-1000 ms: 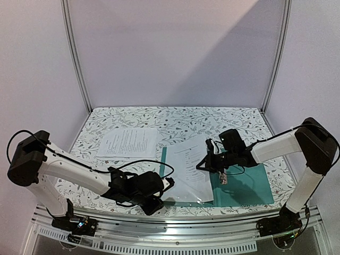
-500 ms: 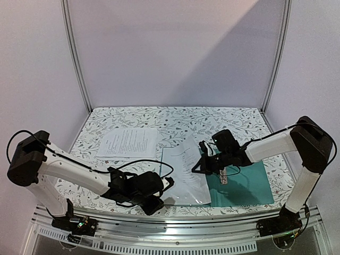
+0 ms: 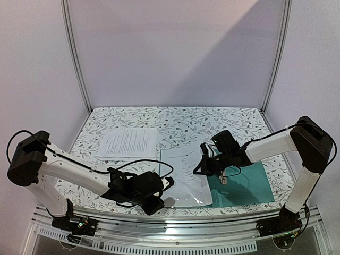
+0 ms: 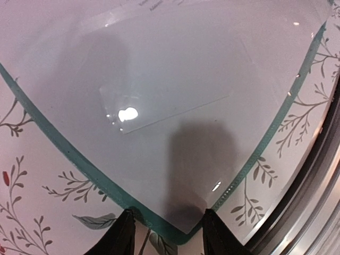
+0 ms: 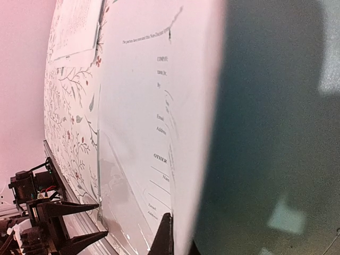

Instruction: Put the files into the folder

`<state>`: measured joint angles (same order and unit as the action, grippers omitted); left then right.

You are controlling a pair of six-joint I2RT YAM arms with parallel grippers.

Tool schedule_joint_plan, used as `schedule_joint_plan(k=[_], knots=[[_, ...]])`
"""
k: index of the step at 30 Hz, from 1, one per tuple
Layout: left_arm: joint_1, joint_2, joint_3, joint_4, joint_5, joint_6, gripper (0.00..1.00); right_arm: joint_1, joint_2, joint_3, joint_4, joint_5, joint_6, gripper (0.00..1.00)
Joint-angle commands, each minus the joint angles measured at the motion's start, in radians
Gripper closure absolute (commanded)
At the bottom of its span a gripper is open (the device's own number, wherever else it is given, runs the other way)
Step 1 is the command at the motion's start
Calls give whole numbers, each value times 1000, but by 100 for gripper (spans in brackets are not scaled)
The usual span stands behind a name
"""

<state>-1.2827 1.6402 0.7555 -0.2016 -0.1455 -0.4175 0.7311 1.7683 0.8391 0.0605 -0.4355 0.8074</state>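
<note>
The right claw (image 3: 204, 166), pinched shut on the printed sheet (image 3: 183, 170) over the open folder (image 3: 247, 186) at the worktop's (image 3: 212, 119) near edge, should lower it square against the spine while the left claw (image 4: 170, 239), jaws parted astride the folder's corner, pins it.

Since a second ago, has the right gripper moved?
Yes. The right gripper, shut on the sheet, has shifted slightly, still beside the silver clip on the teal folder.
</note>
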Motion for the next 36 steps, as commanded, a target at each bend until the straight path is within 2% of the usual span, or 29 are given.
schedule_joint_plan(k=[1,7,11,16,22,28,36], knots=[[-15,62,-51,-85,58,-20,56,9,-3,6,18,11,35,100],[-15,71,-42,-87,56,-15,55,15,1,-44,74,16,97,100],[-17,49,-42,-88,49,-5,49,20,-7,-41,45,36,82,100],[-20,-52,-49,-83,15,9,40,19,-6,-3,19,54,46,100],[-21,-209,-123,-68,19,-30,35,20,2,-1,16,57,40,100],[-39,-183,-140,-65,87,4,37,19,4,-10,35,48,46,100],[-50,-56,-81,-60,27,23,48,21,13,-52,111,16,120,100]])
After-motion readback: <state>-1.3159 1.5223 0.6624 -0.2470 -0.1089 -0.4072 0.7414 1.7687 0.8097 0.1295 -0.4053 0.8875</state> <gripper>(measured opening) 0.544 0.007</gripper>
